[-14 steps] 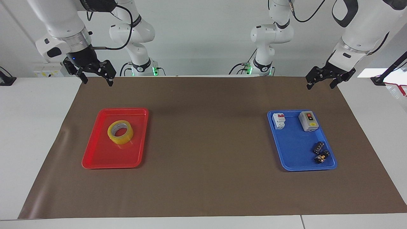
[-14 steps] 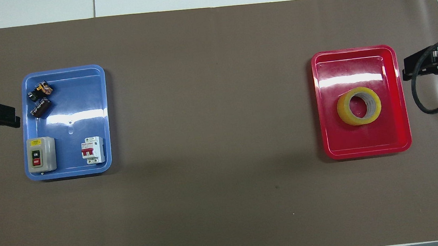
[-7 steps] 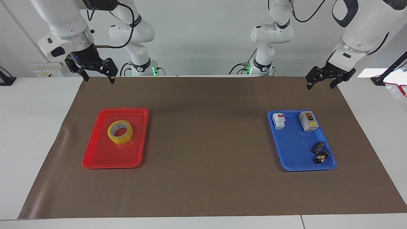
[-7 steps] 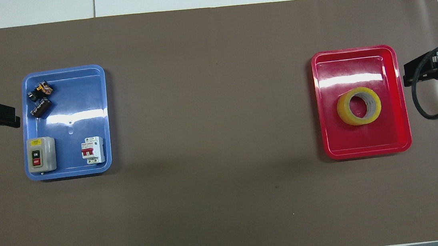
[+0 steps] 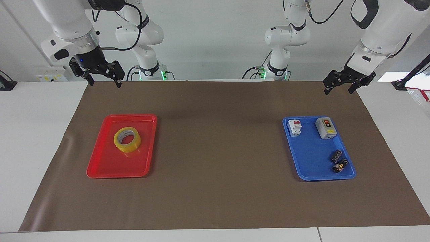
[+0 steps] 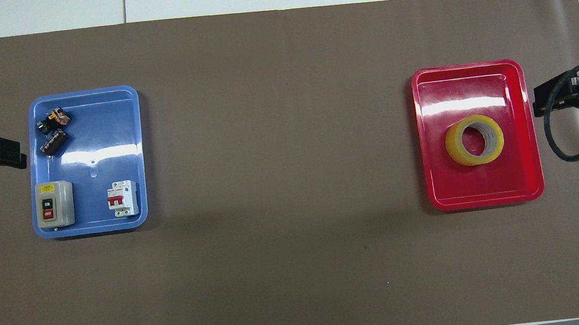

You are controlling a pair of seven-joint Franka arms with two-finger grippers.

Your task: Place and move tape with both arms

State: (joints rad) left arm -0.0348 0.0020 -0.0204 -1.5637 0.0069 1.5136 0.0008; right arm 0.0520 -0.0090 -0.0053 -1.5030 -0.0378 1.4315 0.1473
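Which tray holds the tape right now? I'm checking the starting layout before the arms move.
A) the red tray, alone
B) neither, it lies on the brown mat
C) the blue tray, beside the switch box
A: the tape lies flat in the red tray, which holds nothing else; neither claw touches it.

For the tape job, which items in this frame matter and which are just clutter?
Job:
- tape, lying flat in the red tray
- right gripper, raised, empty
- left gripper, raised, waiting

Lying about, all in the blue tray:
- on/off switch box
- circuit breaker
- two small dark parts
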